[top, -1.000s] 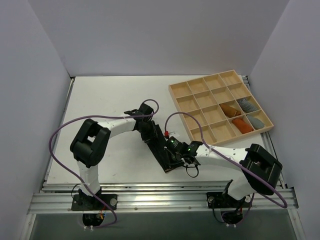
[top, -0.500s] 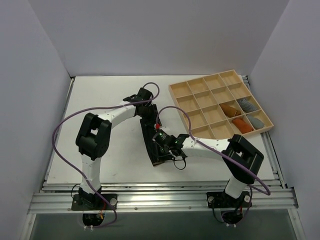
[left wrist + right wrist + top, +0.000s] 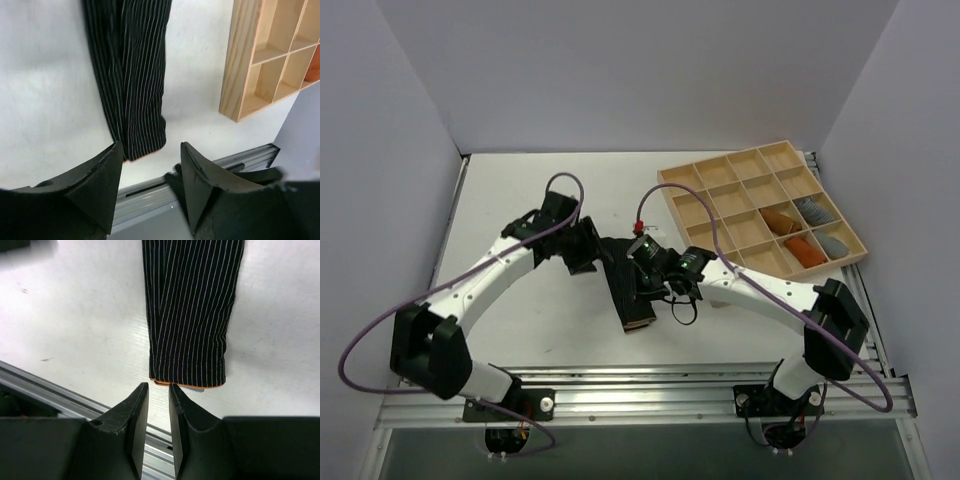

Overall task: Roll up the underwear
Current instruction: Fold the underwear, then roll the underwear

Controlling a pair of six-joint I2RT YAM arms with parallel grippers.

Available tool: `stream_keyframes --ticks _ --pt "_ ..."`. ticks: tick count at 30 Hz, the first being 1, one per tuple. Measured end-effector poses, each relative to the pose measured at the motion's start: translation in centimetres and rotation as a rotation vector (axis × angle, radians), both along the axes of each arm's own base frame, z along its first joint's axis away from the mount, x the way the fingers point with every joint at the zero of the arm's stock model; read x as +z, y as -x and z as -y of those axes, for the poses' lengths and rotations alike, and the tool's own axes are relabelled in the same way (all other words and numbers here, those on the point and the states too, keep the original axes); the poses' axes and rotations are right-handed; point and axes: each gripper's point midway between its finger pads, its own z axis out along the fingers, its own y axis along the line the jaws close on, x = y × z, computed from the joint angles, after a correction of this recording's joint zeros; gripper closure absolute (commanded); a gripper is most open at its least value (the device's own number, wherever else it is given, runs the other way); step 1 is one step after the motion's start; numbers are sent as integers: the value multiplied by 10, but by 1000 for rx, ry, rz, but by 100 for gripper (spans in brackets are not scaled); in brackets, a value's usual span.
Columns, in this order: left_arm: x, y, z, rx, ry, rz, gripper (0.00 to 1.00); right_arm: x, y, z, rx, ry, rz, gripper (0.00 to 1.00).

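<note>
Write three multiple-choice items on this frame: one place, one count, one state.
1. Where is the underwear relative to the tray?
A. inside it
B. on the table, left of it
C. draped over its far rim

2. How many rolls sit in the tray?
A. two
B. three
C. four

3. What state is the left hand in?
A. open, empty
B. shut on the underwear
C. shut on a roll

Key:
1 B: the top view shows the strip lying flat on the table, left of the tray.
2 C: two orange and two grey rolls sit in the right-side cells.
3 A: the left wrist view shows its fingers apart with nothing between them.
</note>
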Motion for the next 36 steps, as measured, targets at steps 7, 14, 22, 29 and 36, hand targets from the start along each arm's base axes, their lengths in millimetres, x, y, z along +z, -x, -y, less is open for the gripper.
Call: stream_keyframes --ticks 7,14,22,29,36 --pt "-70 86 -3 81 58 -183 38 33 -40 43 -88 -29 63 80" --pt "-95 110 19 79 76 -241 36 21 -61 82 -116 -5 32 80" --pt "-129 116 30 146 133 -282 35 10 -48 82 -47 -7 -8 80" --pt "-128 118 50 161 195 -303 39 8 -51 89 -47 -7 -6 80" --pt "-134 120 52 209 210 -320 64 0 -47 92 -38 4 -18 79"
